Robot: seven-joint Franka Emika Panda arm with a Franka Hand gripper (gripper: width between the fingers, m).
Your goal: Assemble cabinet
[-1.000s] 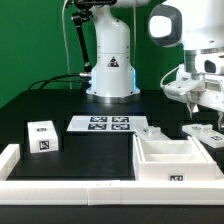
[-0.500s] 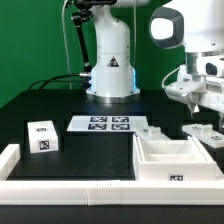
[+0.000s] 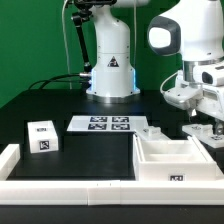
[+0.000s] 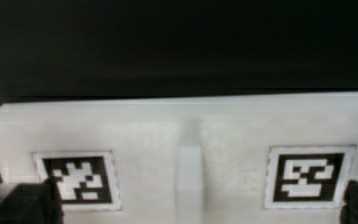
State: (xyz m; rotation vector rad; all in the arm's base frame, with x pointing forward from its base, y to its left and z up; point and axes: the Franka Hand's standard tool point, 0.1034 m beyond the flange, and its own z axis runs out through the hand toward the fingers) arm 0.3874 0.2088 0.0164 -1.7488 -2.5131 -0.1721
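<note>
The cabinet (image 3: 163, 152), a white box with inner dividers, lies open side up at the front on the exterior view's right. Behind it, at that view's right edge, lies a flat white part (image 3: 206, 133). My gripper (image 3: 204, 120) hangs just above this part. In the wrist view the same white part (image 4: 194, 130) fills the lower half of the picture, with two black-and-white tags and a ridge down its middle. My gripper (image 4: 190, 205) is open, with one dark finger (image 4: 16, 203) at each side edge, over the part. Whether the fingers touch it is hidden.
A small white tagged block (image 3: 42, 135) stands at the exterior view's left. The marker board (image 3: 108, 124) lies flat in the middle, in front of the arm's base (image 3: 110, 75). A long white rail (image 3: 70, 172) runs along the front edge.
The arm has come down and shifted slightly, bringing the gripper closer to the flat white part. Nothing else has moved.
</note>
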